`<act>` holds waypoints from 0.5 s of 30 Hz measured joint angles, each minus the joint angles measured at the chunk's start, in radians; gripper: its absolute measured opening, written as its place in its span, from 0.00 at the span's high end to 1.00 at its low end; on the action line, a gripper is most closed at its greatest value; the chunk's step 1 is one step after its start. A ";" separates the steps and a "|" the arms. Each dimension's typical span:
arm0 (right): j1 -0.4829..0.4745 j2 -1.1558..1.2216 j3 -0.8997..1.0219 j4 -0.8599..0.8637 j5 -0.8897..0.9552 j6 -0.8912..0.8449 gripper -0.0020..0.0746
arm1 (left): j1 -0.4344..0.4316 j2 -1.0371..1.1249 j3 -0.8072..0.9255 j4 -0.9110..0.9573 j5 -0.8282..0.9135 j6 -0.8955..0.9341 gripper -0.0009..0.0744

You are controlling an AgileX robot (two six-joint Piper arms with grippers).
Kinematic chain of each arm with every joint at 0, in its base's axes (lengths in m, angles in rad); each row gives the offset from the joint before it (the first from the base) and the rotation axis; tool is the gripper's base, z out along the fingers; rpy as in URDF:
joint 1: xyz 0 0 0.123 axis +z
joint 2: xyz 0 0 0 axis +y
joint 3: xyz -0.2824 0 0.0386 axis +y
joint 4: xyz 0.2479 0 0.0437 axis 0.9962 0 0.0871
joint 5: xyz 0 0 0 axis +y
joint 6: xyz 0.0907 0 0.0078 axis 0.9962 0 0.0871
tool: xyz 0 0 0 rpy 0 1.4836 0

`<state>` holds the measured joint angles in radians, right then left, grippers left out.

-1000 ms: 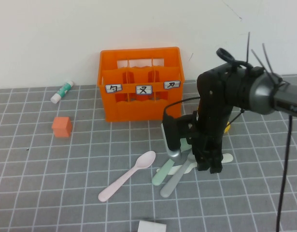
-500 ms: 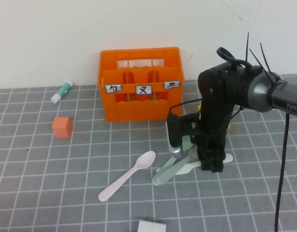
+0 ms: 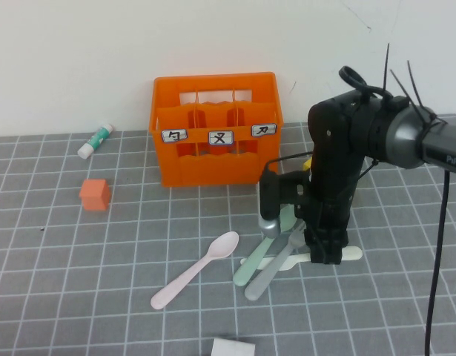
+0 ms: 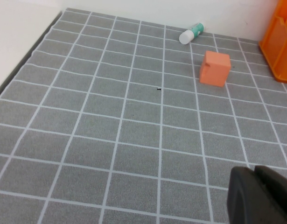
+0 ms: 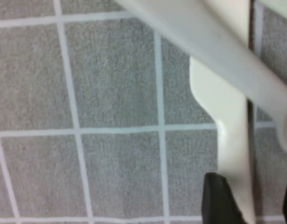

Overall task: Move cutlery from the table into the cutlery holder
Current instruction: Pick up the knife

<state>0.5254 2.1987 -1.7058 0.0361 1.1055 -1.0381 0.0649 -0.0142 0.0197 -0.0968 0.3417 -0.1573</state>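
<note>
nothing is in the cutlery holder (image 3: 216, 137) yet: right gripper (image 3: 325, 254) straddles the cream-white knife (image 5: 236, 154), jaws apart, among the other cutlery; left gripper (image 4: 260, 196), jaws together, idles.

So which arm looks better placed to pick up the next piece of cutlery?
The right. Its claw is already down over the cream-white knife, fingers either side of it. The left claw is shut, far off.

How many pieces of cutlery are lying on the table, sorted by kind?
Spoons: 2, pink spoon, mint spoon
Forks: 1, grey fork
Knives: 1, cream knife, open right gripper straddling it
Total: 4
Left gripper shut, over the table
</note>
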 joint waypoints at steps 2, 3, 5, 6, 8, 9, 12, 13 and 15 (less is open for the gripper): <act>0.000 0.010 0.000 0.014 -0.003 0.002 0.59 | 0.000 0.000 0.000 0.000 0.000 0.000 0.99; 0.000 0.018 0.000 0.025 -0.004 0.002 0.59 | 0.000 0.000 0.000 0.000 0.000 0.000 0.99; 0.002 0.023 0.000 0.034 -0.009 0.004 0.59 | 0.000 0.000 0.000 0.000 0.000 0.000 0.99; 0.006 0.023 0.000 0.037 -0.009 0.004 0.59 | 0.000 0.000 0.000 0.000 0.000 -0.002 0.99; 0.017 0.023 0.000 0.037 -0.011 0.008 0.59 | 0.000 0.000 0.000 0.000 0.000 -0.002 0.99; 0.024 0.023 0.000 0.029 -0.011 0.013 0.59 | 0.000 0.000 0.000 -0.001 0.000 -0.002 0.99; 0.046 0.023 0.000 -0.003 -0.011 0.042 0.64 | 0.000 0.000 0.000 -0.001 0.000 -0.002 0.99; 0.050 0.023 0.000 -0.008 -0.013 0.051 0.66 | 0.000 0.000 0.000 -0.001 0.000 -0.002 0.99; 0.057 0.023 0.000 -0.011 -0.015 0.077 0.74 | 0.000 0.000 0.000 -0.001 0.000 -0.002 0.99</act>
<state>0.5826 2.2213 -1.7058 0.0253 1.0909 -0.9611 0.0649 -0.0142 0.0197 -0.0975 0.3417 -0.1595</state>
